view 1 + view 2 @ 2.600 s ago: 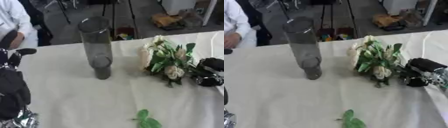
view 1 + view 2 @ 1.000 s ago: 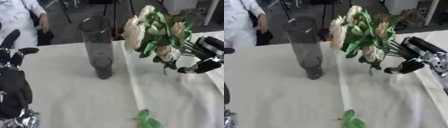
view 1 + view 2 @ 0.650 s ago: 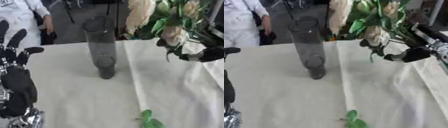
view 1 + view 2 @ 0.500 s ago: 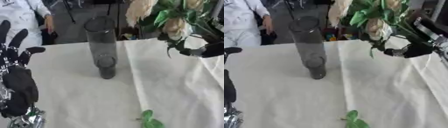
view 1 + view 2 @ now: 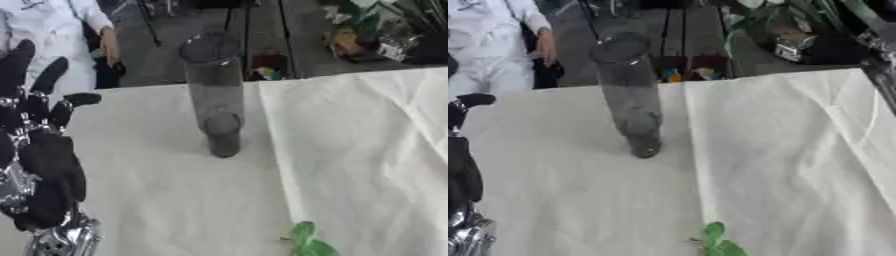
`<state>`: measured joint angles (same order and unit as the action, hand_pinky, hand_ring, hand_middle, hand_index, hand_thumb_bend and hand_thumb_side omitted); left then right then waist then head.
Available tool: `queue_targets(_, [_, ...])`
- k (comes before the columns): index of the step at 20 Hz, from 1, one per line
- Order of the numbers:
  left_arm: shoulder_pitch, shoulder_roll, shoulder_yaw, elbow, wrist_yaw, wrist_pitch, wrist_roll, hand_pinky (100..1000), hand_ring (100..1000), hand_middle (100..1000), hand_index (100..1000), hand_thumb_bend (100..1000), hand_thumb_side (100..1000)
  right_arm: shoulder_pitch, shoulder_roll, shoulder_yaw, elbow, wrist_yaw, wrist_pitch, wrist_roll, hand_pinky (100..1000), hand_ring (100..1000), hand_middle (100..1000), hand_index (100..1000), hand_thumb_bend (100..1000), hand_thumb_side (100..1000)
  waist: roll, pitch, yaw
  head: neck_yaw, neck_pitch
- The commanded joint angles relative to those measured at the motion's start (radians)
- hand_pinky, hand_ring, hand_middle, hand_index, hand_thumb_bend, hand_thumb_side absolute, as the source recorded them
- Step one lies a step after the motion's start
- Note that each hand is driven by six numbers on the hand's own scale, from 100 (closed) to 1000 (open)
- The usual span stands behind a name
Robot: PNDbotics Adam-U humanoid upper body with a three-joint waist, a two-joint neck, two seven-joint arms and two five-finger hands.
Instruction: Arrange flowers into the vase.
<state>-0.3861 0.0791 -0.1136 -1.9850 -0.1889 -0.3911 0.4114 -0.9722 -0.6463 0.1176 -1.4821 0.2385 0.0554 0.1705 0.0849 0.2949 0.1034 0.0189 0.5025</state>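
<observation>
Left eye view shows the white-clothed table (image 5: pixel 367 150) filling most of the frame, with the left hand (image 5: pixel 39 165) raised at its left edge, fingers straight and spread, holding nothing. The tall clear vase (image 5: pixel 214 95) stands upright near the table's far middle, empty. Flowers (image 5: pixel 798 22) show only as blurred green stems at the top right, above the table; the right hand's state cannot be told, and a loose green leaf (image 5: pixel 308 242) lies at the near edge.

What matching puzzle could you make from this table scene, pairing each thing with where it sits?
Things:
1. vase
2. green leaf
3. left robot hand
4. bouquet

Places:
A. near edge of the cloth
B. top right, off the table
C. left side, fingers up
D. upright mid-table

Pairs: 1-D, 2-A, 3-C, 4-B
</observation>
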Motion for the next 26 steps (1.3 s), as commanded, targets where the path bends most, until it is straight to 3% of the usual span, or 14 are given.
queue_targets(1, [-0.003,0.009,-0.005,-0.015,0.006,0.002,-0.002,582,852,925,934,457,972,-0.059,0.023,-0.011,-0.016,-0.039,0.014,-0.025,100,157,100,100,589,526,-0.006,-0.024,0.006,0.009,0.010])
queue_targets(12, [-0.007,0.007,-0.016,-0.015,0.016,0.004,-0.010,578,853,925,935,449,974,-0.174,0.119,-0.021,0.019,-0.111,0.051,-0.086,100,135,100,100,542,526,-0.014,-0.011,0.043,0.010,-0.007])
queue_targets(26, [-0.019,0.010,-0.028,-0.015,0.028,0.007,-0.024,577,850,925,935,439,974,-0.294,0.199,-0.064,0.138,-0.161,0.032,-0.178,100,108,100,100,496,506,-0.028,0.002,0.089,-0.026,-0.029])
